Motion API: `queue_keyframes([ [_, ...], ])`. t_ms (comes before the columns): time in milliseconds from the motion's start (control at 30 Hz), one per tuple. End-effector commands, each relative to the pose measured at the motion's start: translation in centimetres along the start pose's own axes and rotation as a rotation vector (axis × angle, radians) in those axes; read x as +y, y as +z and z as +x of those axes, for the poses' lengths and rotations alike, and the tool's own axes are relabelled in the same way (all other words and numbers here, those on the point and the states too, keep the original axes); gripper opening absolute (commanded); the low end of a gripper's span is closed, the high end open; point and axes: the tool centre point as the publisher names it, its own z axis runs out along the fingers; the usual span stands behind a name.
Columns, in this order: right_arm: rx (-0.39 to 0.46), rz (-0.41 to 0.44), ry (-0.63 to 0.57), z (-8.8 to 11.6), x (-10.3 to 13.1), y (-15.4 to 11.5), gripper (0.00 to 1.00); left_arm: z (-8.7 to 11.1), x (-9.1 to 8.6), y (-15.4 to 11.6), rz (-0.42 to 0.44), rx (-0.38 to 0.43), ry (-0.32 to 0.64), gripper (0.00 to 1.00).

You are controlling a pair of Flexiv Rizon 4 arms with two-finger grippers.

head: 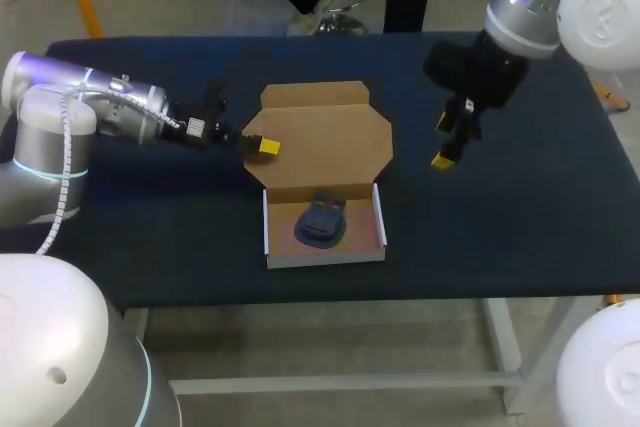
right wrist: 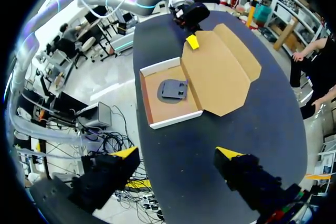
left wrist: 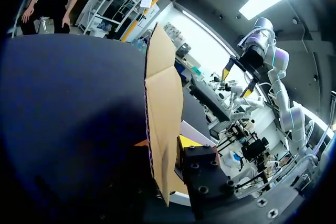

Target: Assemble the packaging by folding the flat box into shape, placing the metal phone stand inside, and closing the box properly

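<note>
The open box [right wrist: 173, 120] lies on the table [right wrist: 262, 129], the phone stand [right wrist: 173, 88] flat inside it and its lid [right wrist: 220, 66] raised at a slant. At the box's far side the left gripper [right wrist: 192, 41] has a yellow tip over the lid's edge. To the right of the box the right gripper [right wrist: 177, 154] has its fingers wide apart.

— What is the cardboard box [head: 325, 142] made of?
— Brown corrugated board, matt and a little fibrous. The fluting shows along its cut edge. The tray walls are smooth and white on the outside.
— And the phone stand [head: 321, 222]?
— Dark blue-grey with a matt finish, no shine on it.
— The surface [head: 520, 217]?
— Covered in dark navy cloth, matt and soft-looking.
— The robot?
— The right arm [head: 525, 2] has a glossy silvery shell with smooth white caps. The right gripper [head: 444, 141] is matt black with bright yellow tips.
</note>
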Motion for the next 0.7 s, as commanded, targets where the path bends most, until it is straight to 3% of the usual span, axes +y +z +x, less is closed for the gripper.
queue_keyframes([
  [33,-0.004,0.002,0.0,0.43,-0.17,-0.35,1.0,0.3,0.1,0.14,0.011,0.002,0.013,0.24],
  [533,-0.005,0.01,0.006,0.49,-0.55,-0.55,1.0,0.33,-0.83,1.05,0.024,-0.01,0.064,0.16],
  [600,-0.005,0.01,0.007,0.46,-0.59,-0.54,1.0,0.32,-0.85,1.06,0.024,-0.01,0.068,0.03],
  [700,-0.004,0.01,0.008,0.43,-0.62,-0.55,1.0,0.31,-0.88,1.06,0.023,-0.008,0.079,0.0],
])
